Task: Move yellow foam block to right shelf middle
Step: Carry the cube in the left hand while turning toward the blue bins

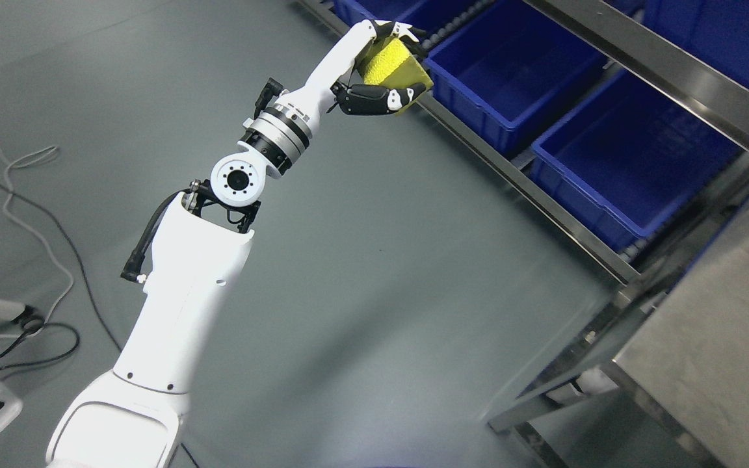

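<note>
My left arm comes in from the lower left and reaches up toward the shelf. My left hand is shut on the yellow foam block, with the thumb below it and the fingers over its top. The block is held in the air at the front rail of the metal shelf, next to the left corner of a blue bin. My right arm does not show.
Several blue bins sit in a row on the shelf level, including one at the right. An upper shelf rail crosses above them. A steel tabletop fills the lower right. Cables lie on the grey floor at the left.
</note>
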Controlling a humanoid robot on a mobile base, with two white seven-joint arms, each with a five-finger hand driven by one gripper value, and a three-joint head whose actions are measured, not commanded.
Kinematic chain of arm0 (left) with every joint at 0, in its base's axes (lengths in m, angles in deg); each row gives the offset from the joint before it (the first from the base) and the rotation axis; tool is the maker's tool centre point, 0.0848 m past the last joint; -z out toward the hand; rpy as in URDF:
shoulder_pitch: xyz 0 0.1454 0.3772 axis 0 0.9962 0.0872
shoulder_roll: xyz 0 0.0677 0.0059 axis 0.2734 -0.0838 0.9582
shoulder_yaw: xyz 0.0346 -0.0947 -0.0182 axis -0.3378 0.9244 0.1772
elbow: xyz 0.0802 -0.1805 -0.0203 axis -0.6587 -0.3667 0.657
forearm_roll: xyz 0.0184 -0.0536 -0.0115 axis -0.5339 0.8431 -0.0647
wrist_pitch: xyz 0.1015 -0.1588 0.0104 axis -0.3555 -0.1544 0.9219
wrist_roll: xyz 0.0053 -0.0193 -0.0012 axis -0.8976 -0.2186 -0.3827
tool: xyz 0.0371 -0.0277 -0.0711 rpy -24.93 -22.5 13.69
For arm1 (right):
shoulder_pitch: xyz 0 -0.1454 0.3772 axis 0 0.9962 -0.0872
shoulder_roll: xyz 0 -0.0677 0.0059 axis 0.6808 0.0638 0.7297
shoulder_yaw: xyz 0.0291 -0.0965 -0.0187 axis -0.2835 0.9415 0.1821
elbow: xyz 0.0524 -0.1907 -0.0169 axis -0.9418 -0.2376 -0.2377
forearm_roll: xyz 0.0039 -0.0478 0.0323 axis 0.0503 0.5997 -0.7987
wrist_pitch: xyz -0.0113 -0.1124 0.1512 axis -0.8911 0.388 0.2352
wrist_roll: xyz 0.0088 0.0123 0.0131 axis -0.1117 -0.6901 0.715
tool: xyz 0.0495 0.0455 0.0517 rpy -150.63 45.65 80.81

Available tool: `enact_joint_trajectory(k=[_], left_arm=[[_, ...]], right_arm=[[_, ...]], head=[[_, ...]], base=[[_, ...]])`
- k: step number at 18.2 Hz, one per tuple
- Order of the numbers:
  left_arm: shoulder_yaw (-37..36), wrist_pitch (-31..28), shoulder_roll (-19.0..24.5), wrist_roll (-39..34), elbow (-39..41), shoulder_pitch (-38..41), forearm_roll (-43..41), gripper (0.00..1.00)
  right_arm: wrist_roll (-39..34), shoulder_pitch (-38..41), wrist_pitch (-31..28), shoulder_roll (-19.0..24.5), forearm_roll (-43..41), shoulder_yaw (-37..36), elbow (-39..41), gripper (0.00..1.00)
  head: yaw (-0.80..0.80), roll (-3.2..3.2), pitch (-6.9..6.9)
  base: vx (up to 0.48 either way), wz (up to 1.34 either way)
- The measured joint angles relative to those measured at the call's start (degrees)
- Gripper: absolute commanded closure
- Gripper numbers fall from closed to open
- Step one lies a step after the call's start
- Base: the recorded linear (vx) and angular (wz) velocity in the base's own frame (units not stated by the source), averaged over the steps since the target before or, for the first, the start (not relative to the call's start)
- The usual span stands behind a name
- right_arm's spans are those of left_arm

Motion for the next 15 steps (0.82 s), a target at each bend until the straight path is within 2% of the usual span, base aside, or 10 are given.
enact_joint_trajectory(k=[6, 15], left_arm=[[-0.21, -0.13, -0.42, -0.01, -0.15, -1.68, -0.02, 1.0], [-0.41, -0.16, -0.74, -0.01, -0.28, -2.53, -0.03, 1.0]], right_arm=[[0.0, 0.0, 0.0, 0.0, 0.0, 0.0, 0.0, 0.0], [0.0, 0.01, 0.0, 0.0, 0.0, 0.0, 0.0, 0.0]], head=[[0.0, 0.0, 0.0], [0.0, 0.0, 0.0]], base=[[0.06, 0.66], [0.12, 0.34]])
